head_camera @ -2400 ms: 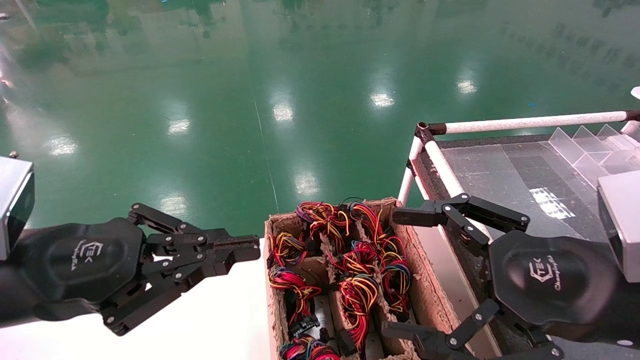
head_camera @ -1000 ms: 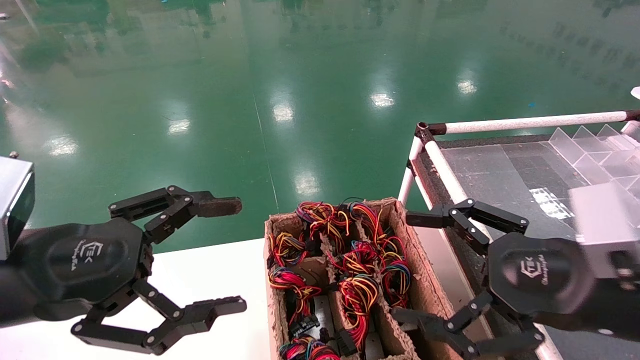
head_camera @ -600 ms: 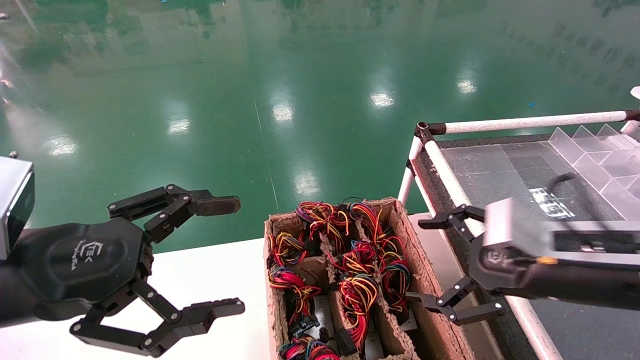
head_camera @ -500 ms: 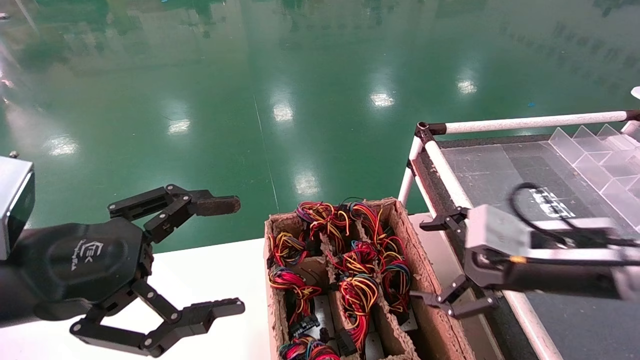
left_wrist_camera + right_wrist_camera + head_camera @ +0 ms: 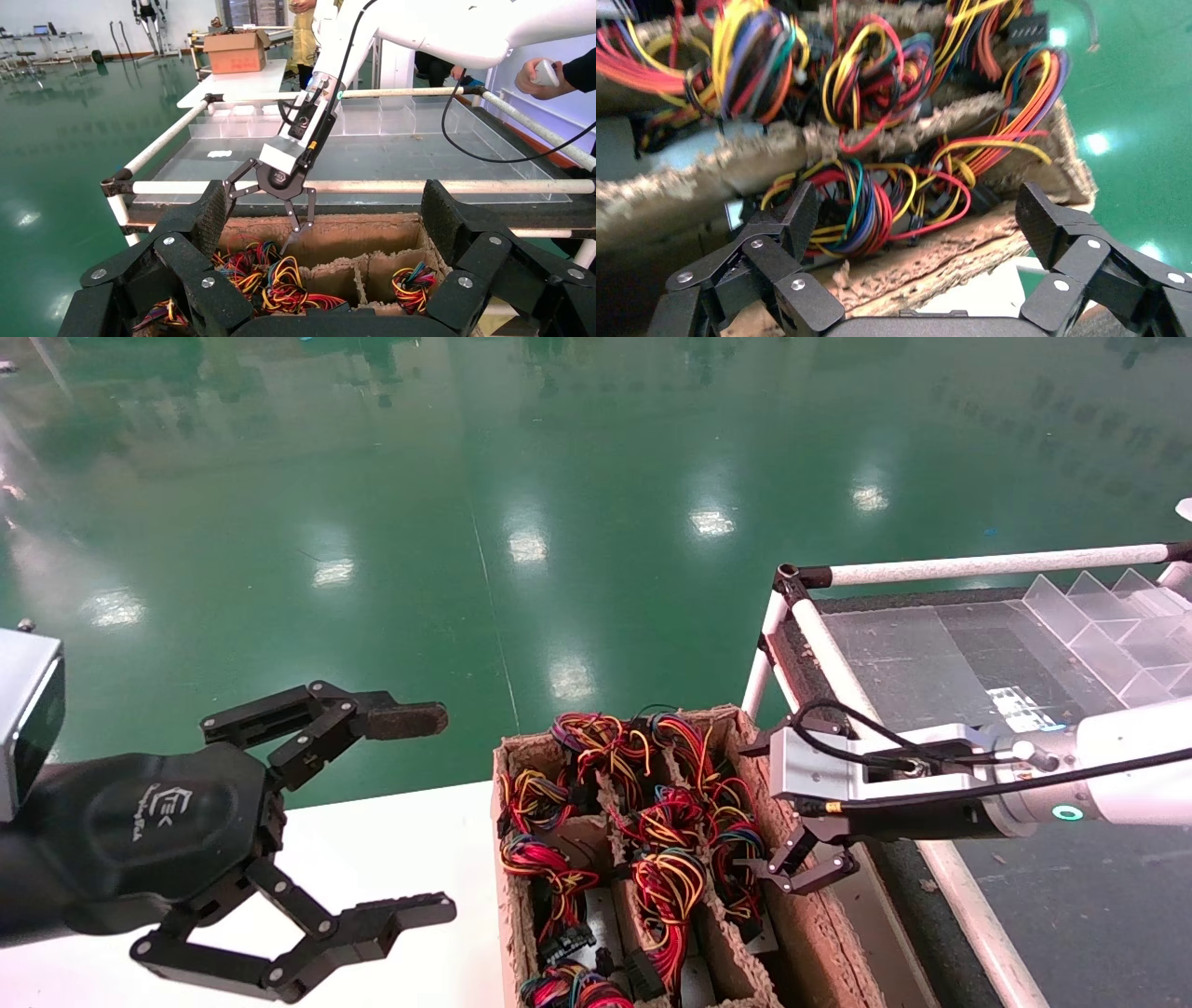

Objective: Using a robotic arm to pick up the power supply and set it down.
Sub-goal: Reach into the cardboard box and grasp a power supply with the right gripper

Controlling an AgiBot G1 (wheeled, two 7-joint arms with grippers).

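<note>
The right gripper [image 5: 787, 808], a black two-finger linkage tool on a silver-white arm with a green ring light [image 5: 1066, 813], hangs jaws apart and pointing down over the right-hand column of a brown moulded-pulp divider box [image 5: 819, 952]. Its fingers bracket one coiled bundle of red, yellow, orange and blue wires [image 5: 859, 207] without touching it. The power supply [image 5: 736, 868] belonging to that bundle sits low in the compartment, its grey metal body mostly hidden under the wires. The box has three columns of compartments; at least seven wire bundles show in them, each marking one unit. To the robot's right stands one rack of white tubes [image 5: 987, 563] with a clear sheet and clear plastic dividers [image 5: 1108, 617]. The left gripper [image 5: 410, 812], a matching black tool with a brownish worn fingertip pad [image 5: 402, 718], is held spread wide and empty above the white tabletop [image 5: 410, 859], left of the box. Glossy green floor [image 5: 559, 477] lies beyond.
</note>
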